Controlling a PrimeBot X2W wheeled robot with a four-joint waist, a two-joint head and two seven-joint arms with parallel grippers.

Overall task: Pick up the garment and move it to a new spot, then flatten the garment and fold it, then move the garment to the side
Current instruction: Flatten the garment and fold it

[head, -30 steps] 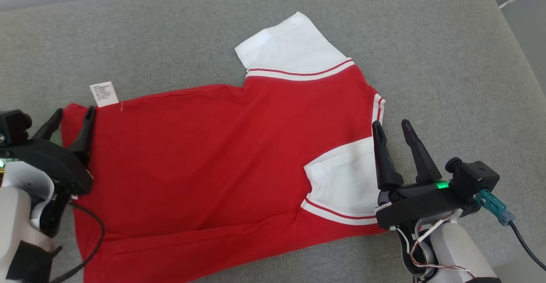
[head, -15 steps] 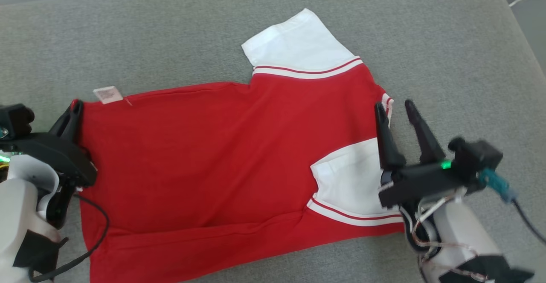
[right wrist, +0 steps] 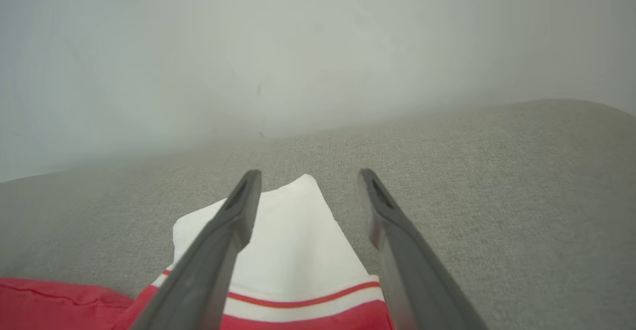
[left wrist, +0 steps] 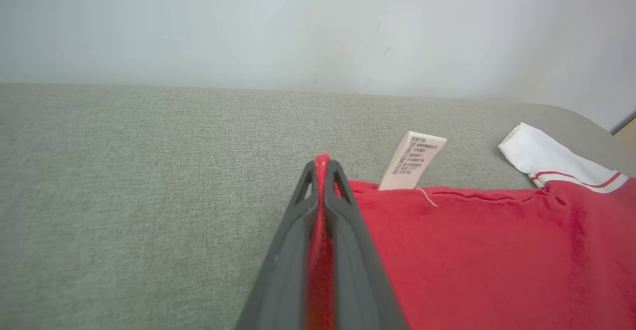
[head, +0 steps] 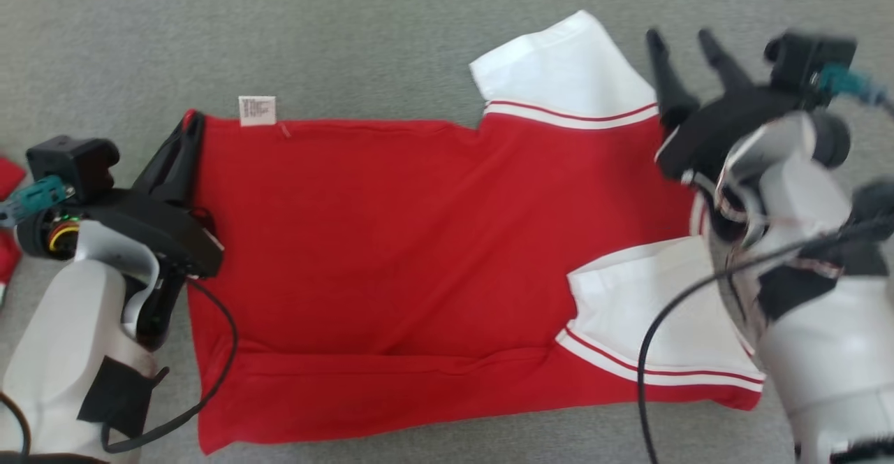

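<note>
- Garment [head: 419, 240]: red, flat on grey upholstered surface [head: 349, 31]; near white sleeve [head: 649, 310] partly hidden by right forearm [head: 817, 352].
- Left pincer [head: 190, 125]: clamped on garment's far-left corner; fingertips hard to tell apart.
- Care label [head: 257, 110]: print unreadable.
- Right pincer [head: 679, 38]: fingers apart, blurred, empty, beside far sleeve [head: 559, 66].

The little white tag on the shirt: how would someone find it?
Find the big grey fabric surface, then the red short-sleeved shirt spread on it. Follow the shirt's far edge toward the corner pinched by the left gripper; the small white rectangular label sticks out there. Unlike the white sleeves, it is tiny and printed with text.
</note>
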